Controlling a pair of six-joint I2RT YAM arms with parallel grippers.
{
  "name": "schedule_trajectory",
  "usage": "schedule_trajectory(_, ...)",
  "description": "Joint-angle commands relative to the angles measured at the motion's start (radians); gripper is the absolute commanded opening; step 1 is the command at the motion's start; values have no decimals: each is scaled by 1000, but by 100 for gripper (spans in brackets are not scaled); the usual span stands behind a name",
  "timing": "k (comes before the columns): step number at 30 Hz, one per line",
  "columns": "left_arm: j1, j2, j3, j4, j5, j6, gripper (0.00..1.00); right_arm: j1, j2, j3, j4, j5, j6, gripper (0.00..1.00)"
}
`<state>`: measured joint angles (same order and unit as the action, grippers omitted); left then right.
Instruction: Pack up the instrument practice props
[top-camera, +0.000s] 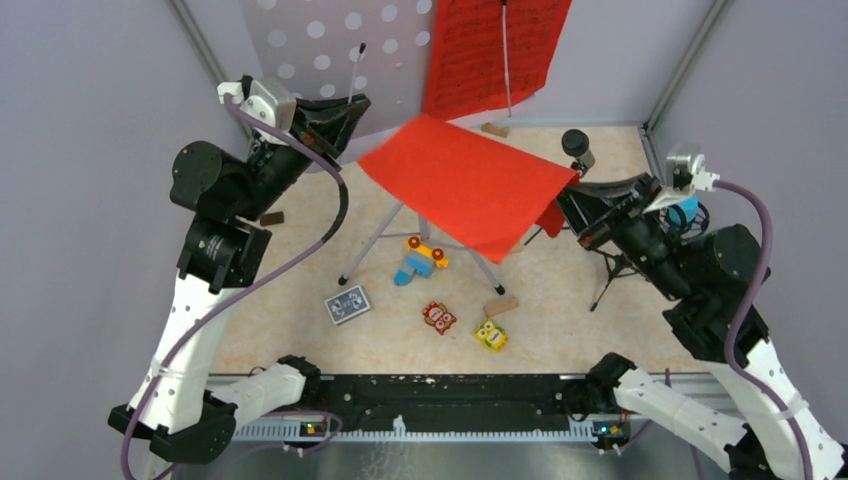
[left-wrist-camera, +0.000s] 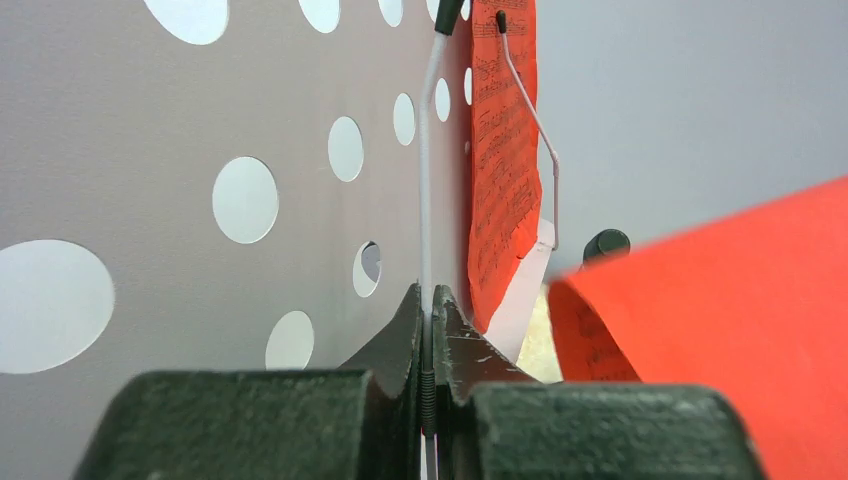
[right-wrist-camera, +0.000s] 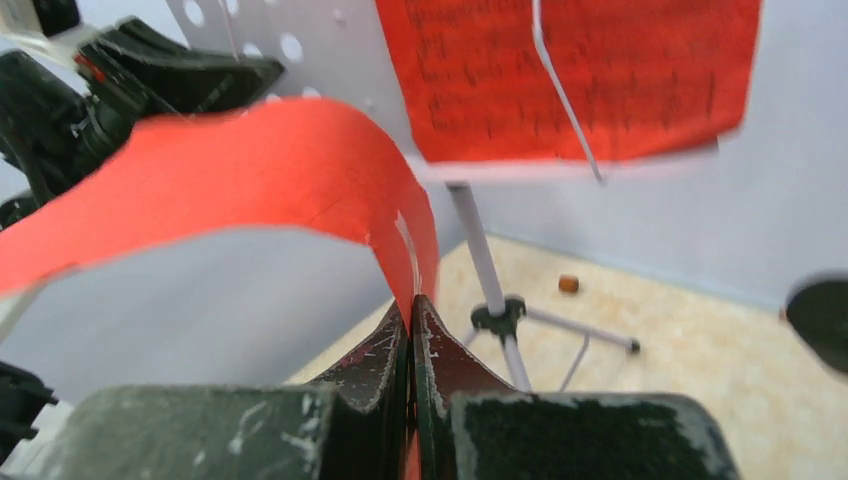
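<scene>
From above, the grey stand (top-camera: 320, 40) is a flat, smooth board full of round holes. It sits on thin, shiny silver legs (top-camera: 375, 250) at the back of the speckled tan table (top-camera: 290, 330). A red sheet (top-camera: 490, 50) rests on the board, covered in tiny black music notes; no words can be read. A loose sheet (top-camera: 470, 185) of red paper hangs bent over the middle. The left gripper (top-camera: 350, 108) is at the stand. The right gripper (top-camera: 572, 195) pinches the loose sheet's right corner. A dark, round mic (top-camera: 577, 143) stands just behind it. Blue-patterned cards (top-camera: 348, 304) and bright blocks (top-camera: 420, 258) lie in front.

Left wrist: the black fingers (left-wrist-camera: 400, 335) are squeezed tight on a thin white wire (left-wrist-camera: 424, 180) with a black tip, right beside the holed board.

Right wrist: the scratched black fingers (right-wrist-camera: 380, 350) are clamped on the loose sheet's edge. The paper curls away to the left.
</scene>
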<state>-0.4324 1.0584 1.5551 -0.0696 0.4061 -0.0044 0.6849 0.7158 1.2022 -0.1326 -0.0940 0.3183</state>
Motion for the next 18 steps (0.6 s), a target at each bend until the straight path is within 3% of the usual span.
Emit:
schedule_trajectory(1, -8, -3, 1, 63, 23, -12, 0, 0, -117, -97, -162, 88, 128, 0)
schedule_trajectory(6, -8, -3, -6, 62, 1, -14, 30, 0, -234, -236, -326, 147, 282, 0)
schedule_trajectory(10, -7, -7, -11, 61, -14, -14, 61, 1, -257, -380, -379, 102, 404, 0)
schedule_trajectory(18, -8, -15, -32, 55, -31, -9, 83, 0, -119, -590, -310, -81, 527, 0)
